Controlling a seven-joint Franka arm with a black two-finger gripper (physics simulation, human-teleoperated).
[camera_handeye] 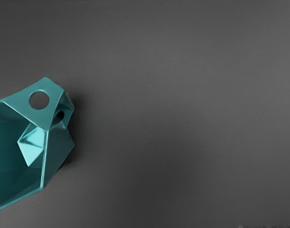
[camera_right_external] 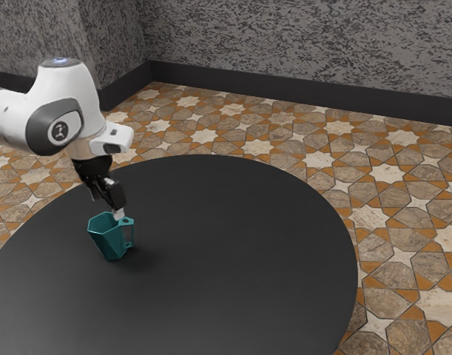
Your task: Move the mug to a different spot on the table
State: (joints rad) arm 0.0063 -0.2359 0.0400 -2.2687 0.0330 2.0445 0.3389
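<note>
Step in hand, as judged: the grasp on the mug, before any carrying. The white seven-joint arm (camera_right_external: 55,118) has its black two-finger claw (camera_right_external: 122,216) lowered to the teal faceted mug (camera_right_external: 109,237).

Position of the task's thing: the mug sits directly beneath the claw, on the round black desk (camera_right_external: 248,244). The claw's tip is at the mug's rim, on the handle side. The mug is upright rather than leaning. Whether its base rests on the desk or is just clear of it cannot be told.

Claw state: cannot be told. The frames do not settle whether it is wide, narrow or clamped on the rim.

In the wrist view the mug (camera_handeye: 26,156) shows its open mouth and pierced handle, with bare desk (camera_handeye: 192,118) extending away from the claw.

Next move, as judged: confirm a firm hold at the rim, raise the mug clear, carry it away from the claw's present station and set it down upright. A rim hold on an upright mug risks slip or swing.
</note>
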